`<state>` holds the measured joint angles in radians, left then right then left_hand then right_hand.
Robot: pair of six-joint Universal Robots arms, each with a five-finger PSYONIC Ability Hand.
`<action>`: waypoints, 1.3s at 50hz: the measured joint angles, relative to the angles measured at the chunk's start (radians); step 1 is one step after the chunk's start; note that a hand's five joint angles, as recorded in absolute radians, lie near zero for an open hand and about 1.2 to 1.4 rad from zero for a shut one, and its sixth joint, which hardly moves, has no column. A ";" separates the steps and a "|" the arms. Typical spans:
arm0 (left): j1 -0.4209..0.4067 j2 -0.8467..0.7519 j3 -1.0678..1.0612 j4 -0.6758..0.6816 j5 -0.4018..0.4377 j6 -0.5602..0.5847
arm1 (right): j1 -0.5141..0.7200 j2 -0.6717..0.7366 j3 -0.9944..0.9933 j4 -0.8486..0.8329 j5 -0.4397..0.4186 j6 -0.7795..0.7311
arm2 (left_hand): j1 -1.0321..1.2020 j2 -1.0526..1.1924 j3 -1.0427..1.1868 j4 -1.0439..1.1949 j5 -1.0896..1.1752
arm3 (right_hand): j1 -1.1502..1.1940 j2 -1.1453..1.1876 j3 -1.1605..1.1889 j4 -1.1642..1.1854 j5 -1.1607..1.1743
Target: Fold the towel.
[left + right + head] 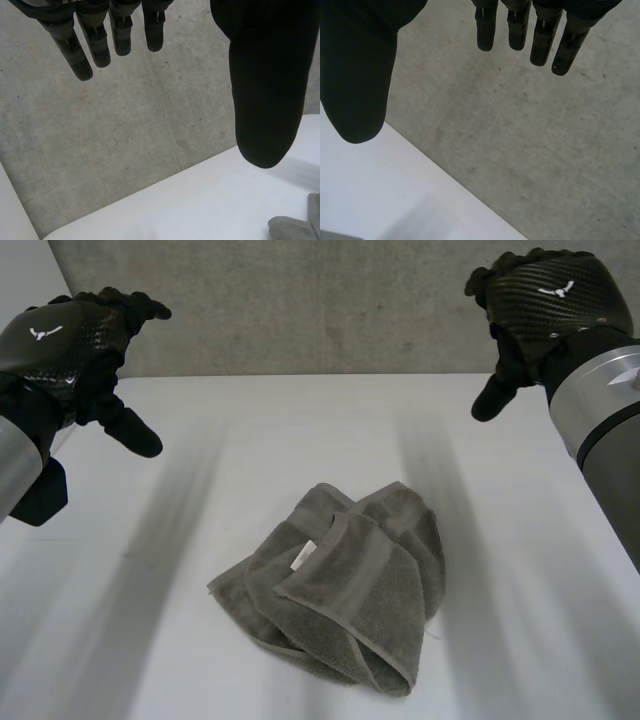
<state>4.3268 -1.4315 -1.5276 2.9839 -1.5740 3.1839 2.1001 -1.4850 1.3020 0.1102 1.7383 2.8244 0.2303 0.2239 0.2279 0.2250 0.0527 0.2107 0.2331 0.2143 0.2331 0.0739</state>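
A grey towel [345, 585] lies crumpled in a loose heap on the white table [300, 430], a small white label showing on one fold. My left hand [70, 345] hovers high at the table's left, well away from the towel, fingers [80, 45] straight and thumb [265, 100] spread, holding nothing. My right hand [545, 300] hangs high at the far right, also apart from the towel, its fingers [540, 35] straight and thumb [357, 80] spread, empty. A corner of the towel [295, 227] shows below the left thumb.
A grey concrete wall [320, 300] rises behind the table's far edge. Bare white table surface surrounds the towel on all sides.
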 measured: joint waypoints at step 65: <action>0.110 -0.181 -0.116 0.151 0.114 0.012 | 0.153 0.350 -0.067 -0.004 -0.409 -0.421 | -0.045 -0.043 -0.046 -0.044 -0.023 | 0.757 0.943 0.964 0.956 0.895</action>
<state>4.4366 -1.6124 -1.6439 3.1351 -1.4597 3.1964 2.2536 -1.1348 1.2352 0.1059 1.3291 2.4036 0.1858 0.1811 0.1822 0.1814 0.0296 0.9681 1.1764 1.1786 1.1888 0.9687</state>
